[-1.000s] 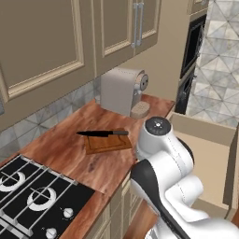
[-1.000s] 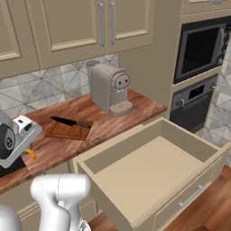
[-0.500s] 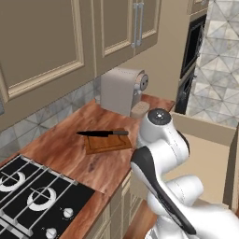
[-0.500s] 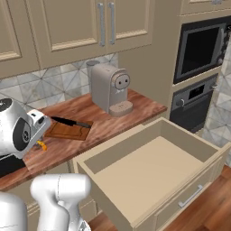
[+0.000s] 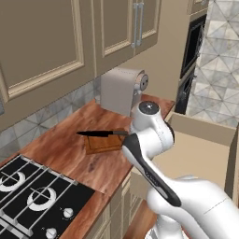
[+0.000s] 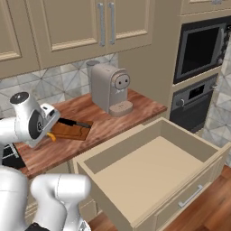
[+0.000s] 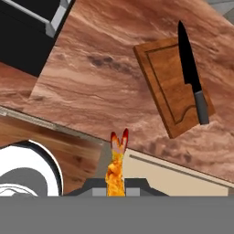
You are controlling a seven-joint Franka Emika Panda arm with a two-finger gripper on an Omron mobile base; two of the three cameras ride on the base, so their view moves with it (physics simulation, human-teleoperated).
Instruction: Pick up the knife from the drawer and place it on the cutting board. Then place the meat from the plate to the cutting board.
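Note:
My gripper (image 7: 117, 183) is shut on the meat (image 7: 117, 161), a small orange-yellow lump, and holds it above the counter's front edge. The right base view shows the meat (image 6: 52, 136) poking out beside the white hand, just left of the cutting board (image 6: 71, 131). The reddish-brown cutting board (image 7: 170, 93) lies on the wooden counter with the black knife (image 7: 191, 72) across it. The left base view has the board (image 5: 103, 142) and knife (image 5: 99, 133) partly behind my arm. The drawer (image 6: 149, 168) stands pulled open, pale inside. The plate is out of view.
A beige coffee machine (image 6: 110, 88) stands on the counter right of the board. A black stove (image 5: 32, 198) sits at the counter's left end. A built-in oven (image 6: 198, 52) fills the wall on the right. The open drawer juts out below the counter edge.
The arm has swung a little toward the cutting board, carrying the meat with it. Board, knife and drawer have stayed put.

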